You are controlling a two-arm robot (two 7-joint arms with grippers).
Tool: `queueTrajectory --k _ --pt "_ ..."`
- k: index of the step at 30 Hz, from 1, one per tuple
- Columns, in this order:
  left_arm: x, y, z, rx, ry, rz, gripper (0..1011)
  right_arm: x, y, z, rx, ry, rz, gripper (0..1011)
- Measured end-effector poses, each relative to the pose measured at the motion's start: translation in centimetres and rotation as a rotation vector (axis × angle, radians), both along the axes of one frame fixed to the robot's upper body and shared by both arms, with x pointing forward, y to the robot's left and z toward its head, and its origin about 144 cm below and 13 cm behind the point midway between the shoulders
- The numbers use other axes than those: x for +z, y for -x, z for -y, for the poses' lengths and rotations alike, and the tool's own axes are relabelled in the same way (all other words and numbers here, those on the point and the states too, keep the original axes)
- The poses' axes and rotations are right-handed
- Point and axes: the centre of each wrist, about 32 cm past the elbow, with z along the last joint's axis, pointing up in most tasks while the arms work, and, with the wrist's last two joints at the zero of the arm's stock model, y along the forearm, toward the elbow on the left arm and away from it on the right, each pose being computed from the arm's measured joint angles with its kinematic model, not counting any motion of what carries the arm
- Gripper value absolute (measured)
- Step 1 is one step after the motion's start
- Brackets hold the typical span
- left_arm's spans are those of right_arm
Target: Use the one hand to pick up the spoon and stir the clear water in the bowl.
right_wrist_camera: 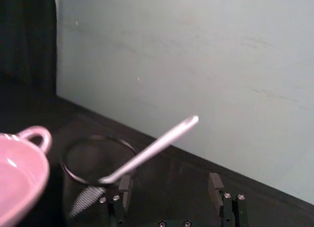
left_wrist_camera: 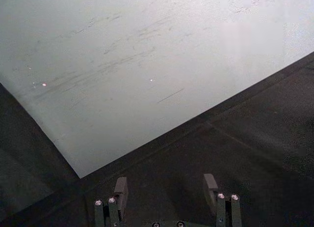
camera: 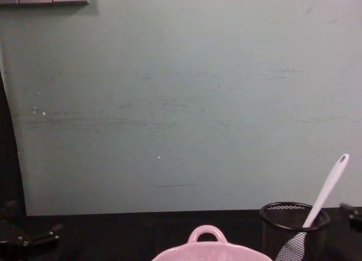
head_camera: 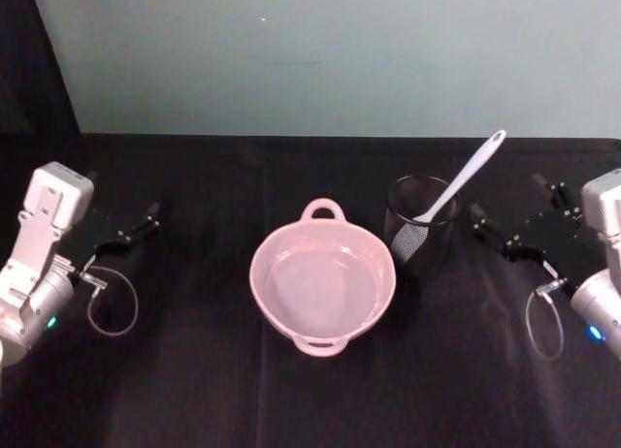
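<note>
Right wrist view, OP here: the right hand has its two fingers spread wide with nothing between them. It hovers low over the bench, off to the right of everything. Just ahead of it is the spoon, standing blade-down in a black mesh cup with the handle leaning up and out over the rim. So the step looks like the pickup, not begun yet. How would you go in?

Reply: I'd grab the handle high up, on the bare stretch above the rim, and keep well clear of the mesh. It leans toward the right hand's side, so turn the fingers across the shaft rather than along it, then close gently. It's slim, smooth plastic, so I'd guess it twists if you pinch off-centre.

OP: And getting it out?

Reply: Pull along the lean, not straight up. The paddle end is wide and the cup looks light, so it could drag the cup along or tip it. The pink bowl sits just left of the cup, maybe touching, I can't tell. Any knock goes straight into the water.

OP: Left hand?

Reply: It's parked on the far left of the bench with its fingers apart too. Leave it there, this is a one-hand job. Once the blade clears the rim it's a short hop left to the bowl, which sits mid-bench.
</note>
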Motion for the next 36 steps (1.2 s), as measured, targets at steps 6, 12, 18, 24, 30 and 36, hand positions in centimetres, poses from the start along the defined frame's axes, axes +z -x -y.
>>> queueTrajectory --k 6,12,18,24,30,36 --pt "0.0 0.0 0.0 0.000 0.000 0.000 1011 1.5 0.7 0.0 0.020 -0.158 0.012 1003" --pt "0.0 0.0 0.0 0.000 0.000 0.000 1011 2.6 0.4 0.2 0.035 -0.455 -0.065 1003" --pt "0.0 0.0 0.0 0.000 0.000 0.000 1011 2.9 -0.6 0.2 0.028 -0.654 -0.158 1002" --pt "0.0 0.0 0.0 0.000 0.000 0.000 1011 3.0 -2.2 0.2 0.028 -0.815 -0.264 1002" --pt "0.0 0.0 0.0 0.000 0.000 0.000 1011 3.2 -3.7 -0.1 0.030 -0.850 -0.329 1003" --pt "0.0 0.0 0.0 0.000 0.000 0.000 1011 3.3 -4.8 -0.4 0.030 -0.829 -0.356 1003"
